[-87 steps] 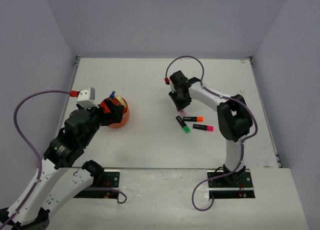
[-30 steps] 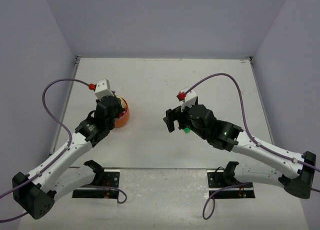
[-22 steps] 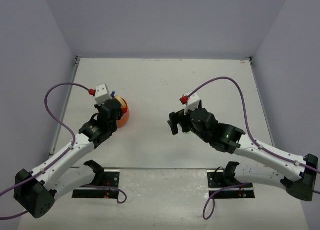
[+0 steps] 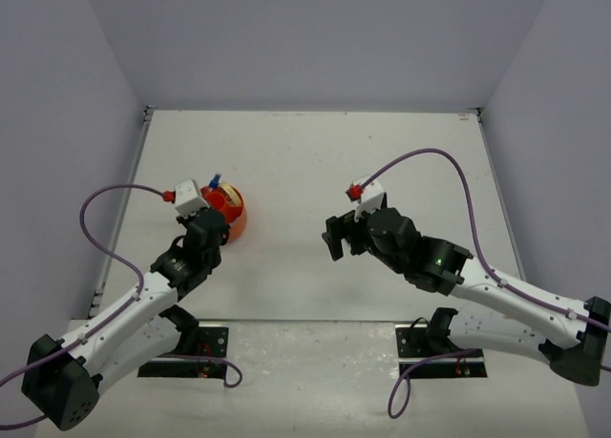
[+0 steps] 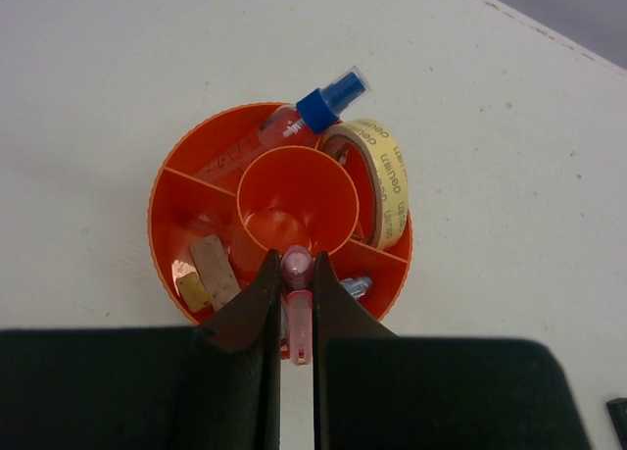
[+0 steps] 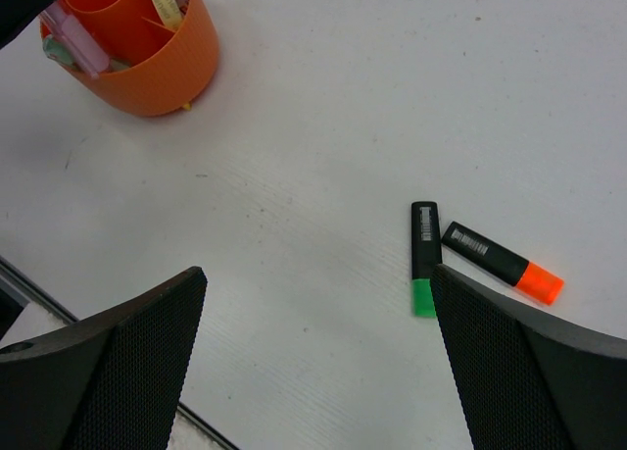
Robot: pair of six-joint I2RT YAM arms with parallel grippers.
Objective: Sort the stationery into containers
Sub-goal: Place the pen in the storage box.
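The round orange tub [image 5: 186, 190] shows in the left wrist view with a blue-capped bottle [image 5: 318, 107], a tape ring [image 5: 384, 180] and tan blocks [image 5: 211, 264] in its compartments. My left gripper [image 5: 296, 262] is shut on a pink bar [image 5: 297, 323] at the tub's near rim. From above, the left gripper [image 4: 212, 220] sits at the near side of the tub [image 4: 234, 219]. My right gripper [image 6: 318, 274] is open and holds nothing, above bare table; it [image 4: 334, 238] is right of centre. A green-ended highlighter [image 6: 423, 259] and an orange-ended highlighter [image 6: 502, 264] lie just beyond its right finger.
The tub [image 6: 147, 68] is far left in the right wrist view, with the pink bar [image 6: 71, 36] angled into it. Grey walls close the table's left, back and right sides. My right arm hides the highlighters from above.
My left arm has come down at the tub and its gripper has closed on the pink bar. The right gripper has risen and opened.
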